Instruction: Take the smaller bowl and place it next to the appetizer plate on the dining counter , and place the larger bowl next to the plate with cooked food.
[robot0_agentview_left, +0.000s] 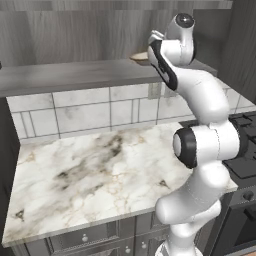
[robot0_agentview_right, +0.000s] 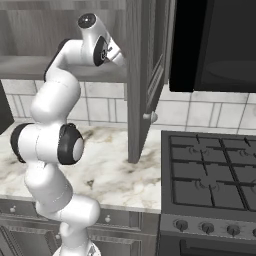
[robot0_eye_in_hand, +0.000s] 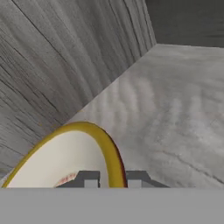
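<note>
So the arm (robot0_agentview_left: 200, 150) is stretched way up here. It rises from the base in front of the marble bench (robot0_agentview_left: 90, 170), bends at the dark elbow joint over the bench's right part, then leans back and up so the wrist is at the level of the grey wooden shelf (robot0_agentview_left: 65, 75) above the tiled wall. The hand is turned forward and pokes into the cupboard over that shelf. In the right base view the same pose shows from the other side: the forearm goes up and the wrist is tucked in just left of the open cupboard door (robot0_agentview_right: 145, 75), which hangs over the bench next to the stove (robot0_agentview_right: 210, 170). The small bowl (robot0_eye_in_hand: 65, 157) sits on the shelf, close to the wood-grain wall of the cupboard. In the left base view only a tan sliver of it (robot0_agentview_left: 140, 56) peeks out just left of the hand, at the right end of the shelf. In the hand view it's right up close: creamy inside, yellow-brown rim, a bit of reddish speckle near the bottom edge. The two dark fingertips (robot0_eye_in_hand: 89, 178) sit one inside the bowl and one outside, with the rim running right between them, so the jaws look clenched on the rim of the small bowl. The bowl appears to be resting on the shelf board, though I can't say for sure.
</note>
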